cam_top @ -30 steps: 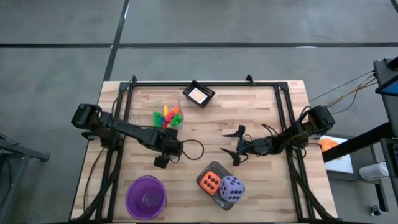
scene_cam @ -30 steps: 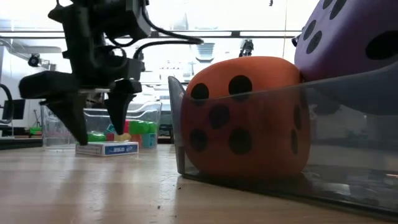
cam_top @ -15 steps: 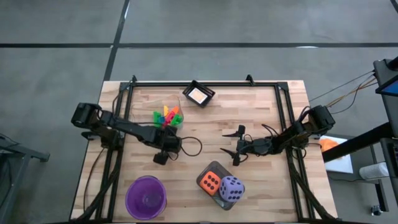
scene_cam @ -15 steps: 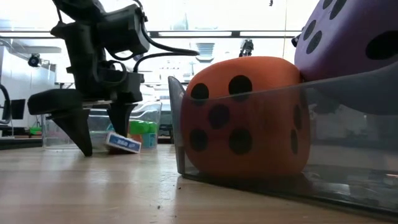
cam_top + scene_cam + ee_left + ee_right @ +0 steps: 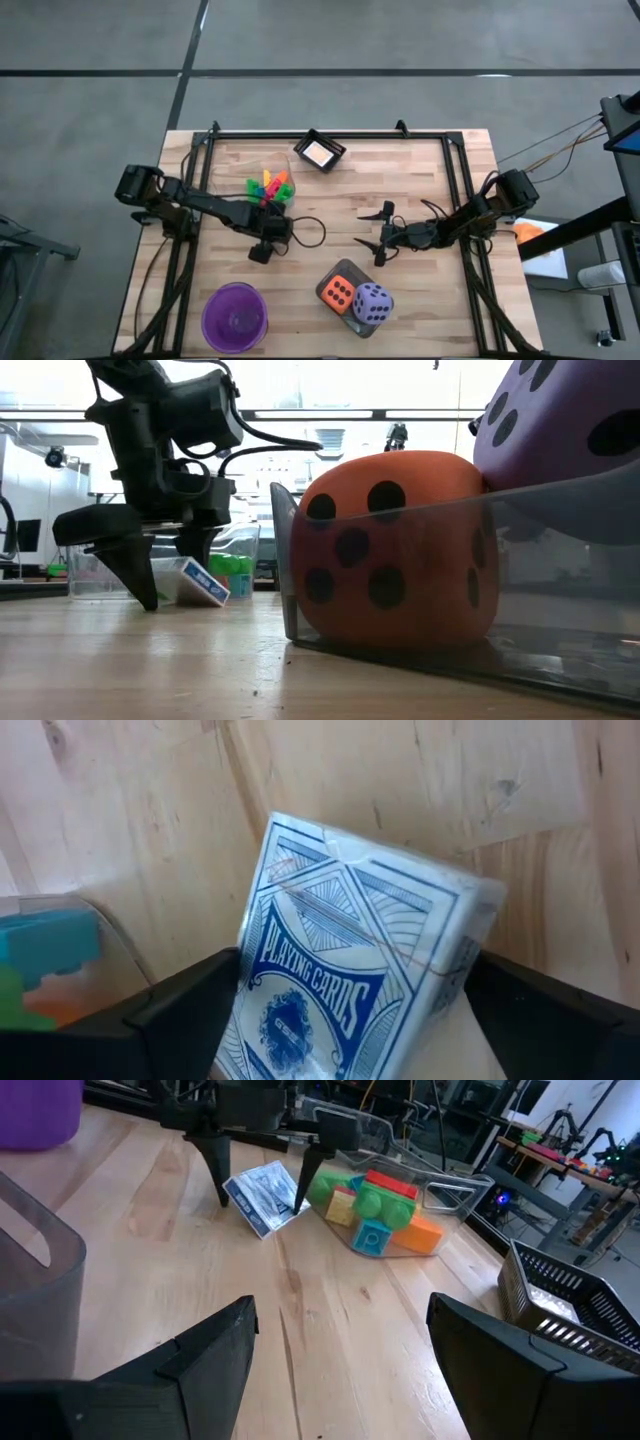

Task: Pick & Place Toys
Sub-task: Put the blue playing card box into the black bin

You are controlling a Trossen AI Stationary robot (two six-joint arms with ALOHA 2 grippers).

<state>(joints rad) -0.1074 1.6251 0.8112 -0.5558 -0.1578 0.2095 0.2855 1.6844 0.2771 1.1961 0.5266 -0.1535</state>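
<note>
A blue playing-card box (image 5: pixel 350 960) stands tilted on the table between the fingers of my left gripper (image 5: pixel 178 595), which points down at mid-table and is open. From above, the left gripper (image 5: pixel 264 248) hides the box. The right wrist view shows the box (image 5: pixel 258 1195) between those fingers. My right gripper (image 5: pixel 377 235) waits open and level to the right, holding nothing. An orange die (image 5: pixel 340 292) and a purple die (image 5: pixel 372 303) sit in a grey tray (image 5: pixel 326 280). Coloured blocks (image 5: pixel 268 187) lie in a clear container. My left gripper comes from above, one finger on each side of the card box, across its width. One finger (image 5: pixel 190 1005) meets the box's long edge (image 5: pixel 248 975); whether the other finger (image 5: pixel 540 1010) touches it I cannot tell. The box is tilted, one long edge up, the lower edge (image 5: pixel 222 600) at the table.
A purple bowl (image 5: pixel 235 315) stands at the near left. A small black tray (image 5: pixel 319 152) with a card sits at the far edge. The dice tray's wall (image 5: pixel 290 560) rises close in the low view. Black rails run along the table's sides.
My left gripper has sunk a little over the card box. The box lay flat on the table a second ago; now it is tipped up on one long edge and has shifted slightly toward the table's right.
</note>
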